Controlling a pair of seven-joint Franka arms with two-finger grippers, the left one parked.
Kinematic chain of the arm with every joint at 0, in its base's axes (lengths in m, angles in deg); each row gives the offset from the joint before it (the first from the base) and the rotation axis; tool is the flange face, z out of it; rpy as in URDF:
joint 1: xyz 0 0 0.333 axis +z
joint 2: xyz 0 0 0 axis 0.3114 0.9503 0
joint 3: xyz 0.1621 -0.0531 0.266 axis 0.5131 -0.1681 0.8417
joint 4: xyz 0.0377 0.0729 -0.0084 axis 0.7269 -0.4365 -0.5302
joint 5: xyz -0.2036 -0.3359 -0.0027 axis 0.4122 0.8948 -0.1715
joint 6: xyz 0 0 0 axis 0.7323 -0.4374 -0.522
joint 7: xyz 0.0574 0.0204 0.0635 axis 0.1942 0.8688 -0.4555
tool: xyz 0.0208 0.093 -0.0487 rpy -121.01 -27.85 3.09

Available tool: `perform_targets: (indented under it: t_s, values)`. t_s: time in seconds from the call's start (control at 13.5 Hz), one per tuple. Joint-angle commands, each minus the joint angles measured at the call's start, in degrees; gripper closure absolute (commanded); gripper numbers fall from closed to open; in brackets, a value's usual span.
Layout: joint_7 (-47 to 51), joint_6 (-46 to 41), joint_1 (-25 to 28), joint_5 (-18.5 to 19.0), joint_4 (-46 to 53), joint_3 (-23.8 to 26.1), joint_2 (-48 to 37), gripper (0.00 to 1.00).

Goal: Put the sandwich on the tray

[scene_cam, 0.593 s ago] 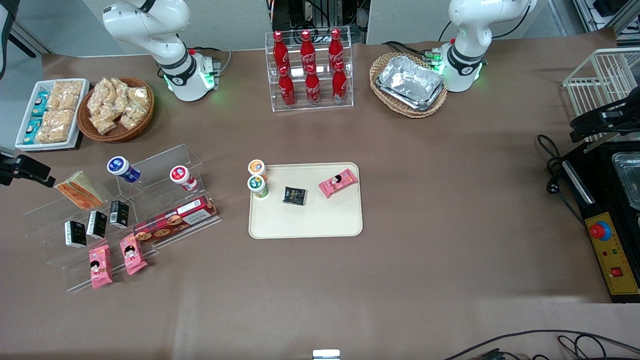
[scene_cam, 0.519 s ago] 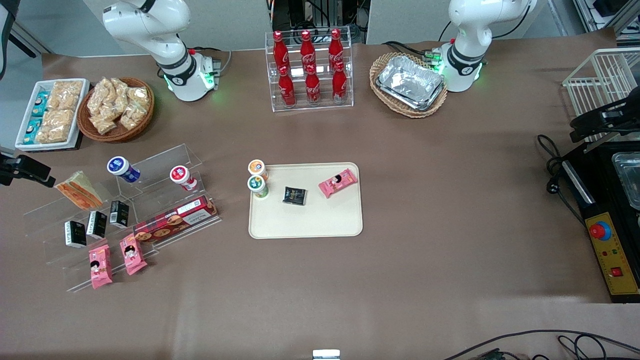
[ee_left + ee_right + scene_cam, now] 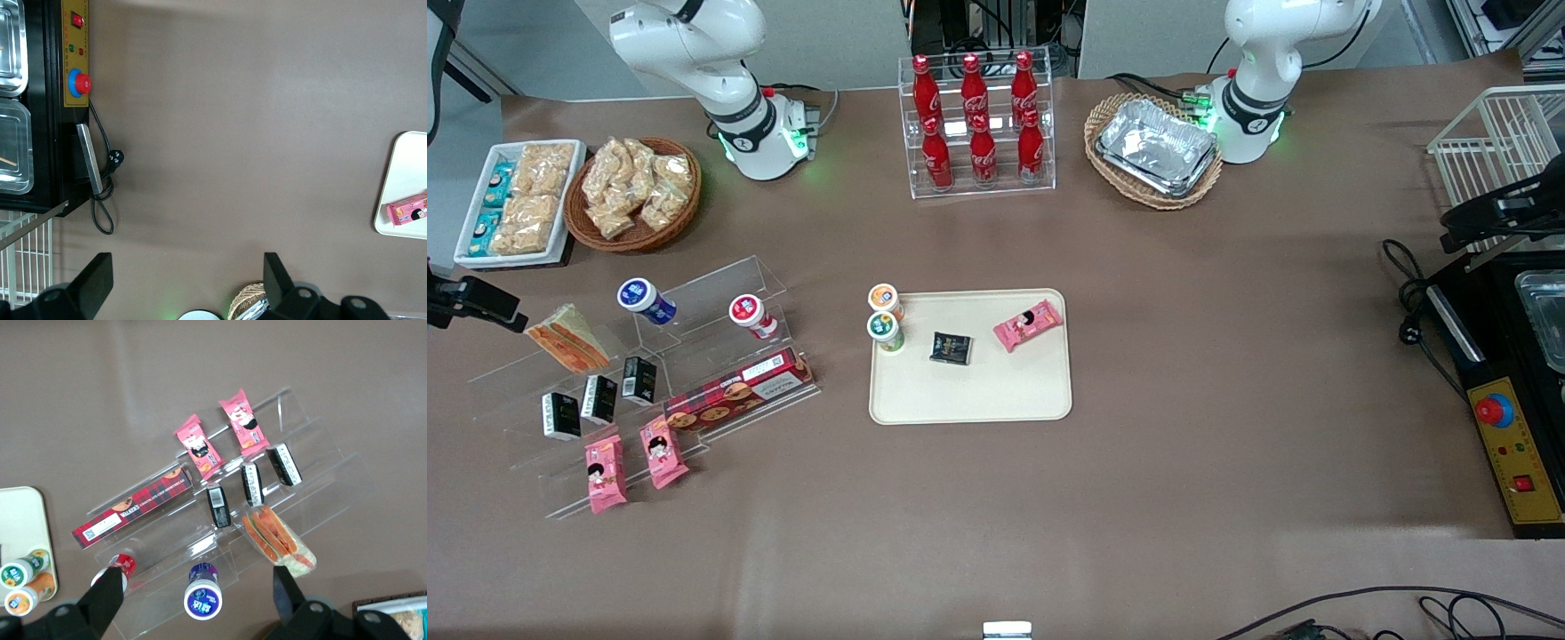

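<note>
- Two jaws of the right gripper (image 3: 197,597) stand spread wide and empty, hovering high over the clear stepped rack (image 3: 267,513).
- Sandwich (image 3: 278,539) lies on the rack's upper step, below the jaws and nearer one finger than the other; nothing touches it yet.
- Judgement: centre the jaws over the wedge, turn them to close across its flat bread faces, then descend; grip lightly, as soft bread in slick wrap will likely crush or slip.
- Hazard: black packets (image 3: 251,483) sit just beside it.
- Sandwich appearance: triangular, clear-wrapped, pale bread, orange-red and green layers.
- Tray (image 3: 969,404), well apart from the jaws, has bare space in its part nearer the front camera.
</note>
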Motion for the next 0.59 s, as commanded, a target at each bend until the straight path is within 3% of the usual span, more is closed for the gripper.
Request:
perform_targets:
  t_s: [0.0,0.22,0.52]
  values:
    - [3.9,-0.4,-0.6,1.7,0.1,-0.5,0.4,0.0]
    - [2.7,-0.7,-2.8,3.9,0.0,-1.1,0.2,0.0]
    - [-8.6,-0.3,-5.2,3.9,-1.1,-2.1,-0.1,0.0]
